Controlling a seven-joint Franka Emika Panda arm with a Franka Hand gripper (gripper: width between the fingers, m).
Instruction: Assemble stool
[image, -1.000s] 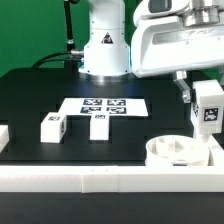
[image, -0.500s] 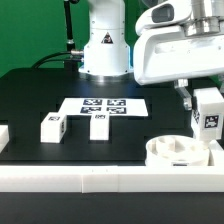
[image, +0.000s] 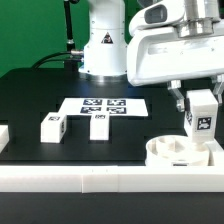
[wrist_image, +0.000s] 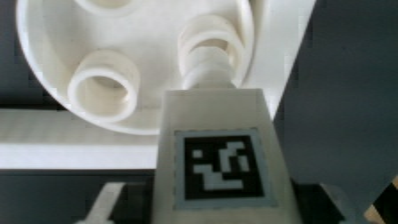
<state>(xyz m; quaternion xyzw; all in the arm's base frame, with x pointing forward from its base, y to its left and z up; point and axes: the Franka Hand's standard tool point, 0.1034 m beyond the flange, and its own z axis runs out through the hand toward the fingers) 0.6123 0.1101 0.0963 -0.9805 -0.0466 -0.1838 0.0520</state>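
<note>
My gripper (image: 196, 112) is shut on a white tagged leg (image: 201, 113) and holds it upright just above the round white seat (image: 173, 152), which lies sockets-up at the front, at the exterior view's right. In the wrist view the held leg (wrist_image: 221, 150) fills the middle with its tag facing the camera, and the seat (wrist_image: 151, 55) with its round sockets lies beyond its tip. Two more tagged legs (image: 53, 127) (image: 99, 125) lie on the black table at the exterior view's left.
The marker board (image: 104, 105) lies flat behind the two loose legs. A white rail (image: 80, 178) runs along the table's front edge, against the seat. The robot base (image: 102, 45) stands at the back.
The gripper with the leg has shifted toward the exterior view's left, to above the seat's far right side. The loose legs and seat have not moved.
</note>
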